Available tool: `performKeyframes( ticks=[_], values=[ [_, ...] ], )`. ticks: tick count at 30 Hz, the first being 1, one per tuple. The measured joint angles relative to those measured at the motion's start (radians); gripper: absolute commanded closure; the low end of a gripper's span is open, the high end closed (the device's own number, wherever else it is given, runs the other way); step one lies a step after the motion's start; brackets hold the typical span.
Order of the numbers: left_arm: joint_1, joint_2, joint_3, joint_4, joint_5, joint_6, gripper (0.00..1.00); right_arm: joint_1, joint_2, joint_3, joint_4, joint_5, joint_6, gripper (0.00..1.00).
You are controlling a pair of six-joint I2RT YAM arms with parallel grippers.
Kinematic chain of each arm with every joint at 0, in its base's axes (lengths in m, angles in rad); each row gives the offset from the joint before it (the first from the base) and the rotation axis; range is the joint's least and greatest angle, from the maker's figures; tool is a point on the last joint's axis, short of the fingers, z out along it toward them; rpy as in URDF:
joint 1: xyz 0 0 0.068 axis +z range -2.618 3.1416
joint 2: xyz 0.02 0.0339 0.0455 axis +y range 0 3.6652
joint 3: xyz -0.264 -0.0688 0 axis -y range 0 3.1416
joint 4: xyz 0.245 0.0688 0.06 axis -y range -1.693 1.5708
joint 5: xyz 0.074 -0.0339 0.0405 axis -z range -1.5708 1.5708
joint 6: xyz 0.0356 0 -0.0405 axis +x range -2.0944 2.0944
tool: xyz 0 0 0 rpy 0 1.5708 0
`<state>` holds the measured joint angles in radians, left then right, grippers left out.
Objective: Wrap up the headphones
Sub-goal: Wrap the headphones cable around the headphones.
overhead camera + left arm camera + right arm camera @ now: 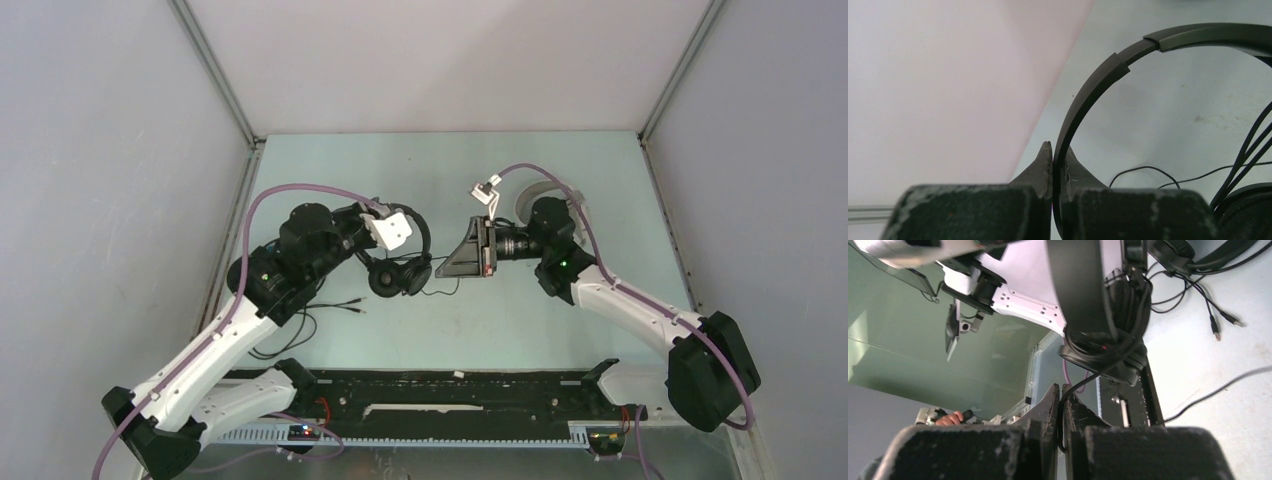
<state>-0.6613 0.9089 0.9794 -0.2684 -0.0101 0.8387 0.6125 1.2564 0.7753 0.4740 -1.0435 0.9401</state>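
Left claw (pixel 1057 150) closed, pinching the headband of the black headphones (pixel 1098 85) near its lower end. The band goes down between the two fingers and arcs up and away to the right of the claw. Dark cable strands hang at the far right of that view, next to an ear cup.

Right claw (pixel 1060 389) closed on a thin black cable (pixel 1088 379). The cable leaves the fingertips and runs up to the ear cup just beyond, where more cable sits in loops around the cup. From above, this claw points straight at the left claw, with the black headphones between them, right at the left claw's tip and a little apart from the right one. The ear cups hang clear of the tabletop (pixel 480 330).

Two plugs (pixel 1228 319) on loose leads lie on the tabletop, off to the side of the right claw and well apart from it.

White headphones (pixel 525 200) sit behind the right claw, beside its wrist, partly hidden by the arm.
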Motion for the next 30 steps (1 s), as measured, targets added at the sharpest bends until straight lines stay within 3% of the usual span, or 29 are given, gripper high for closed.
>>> performKeyframes(
  ticks=[6,13,21,30],
  values=[
    [0.0,-0.001,-0.035,0.048,-0.052,-0.007,1.0,0.009,0.024,0.0,0.147,0.01,0.127,0.96],
    [0.0,0.017,-0.035,0.074,-0.146,-0.094,1.0,0.025,0.126,0.06,0.29,0.029,0.251,0.9],
    [-0.024,0.044,-0.027,0.07,-0.4,-0.295,1.0,0.066,0.186,0.204,0.282,0.074,0.253,0.87],
    [-0.082,0.113,0.114,-0.122,-0.634,-0.616,1.0,0.126,0.204,0.318,0.141,0.141,0.138,0.85]
  ],
)
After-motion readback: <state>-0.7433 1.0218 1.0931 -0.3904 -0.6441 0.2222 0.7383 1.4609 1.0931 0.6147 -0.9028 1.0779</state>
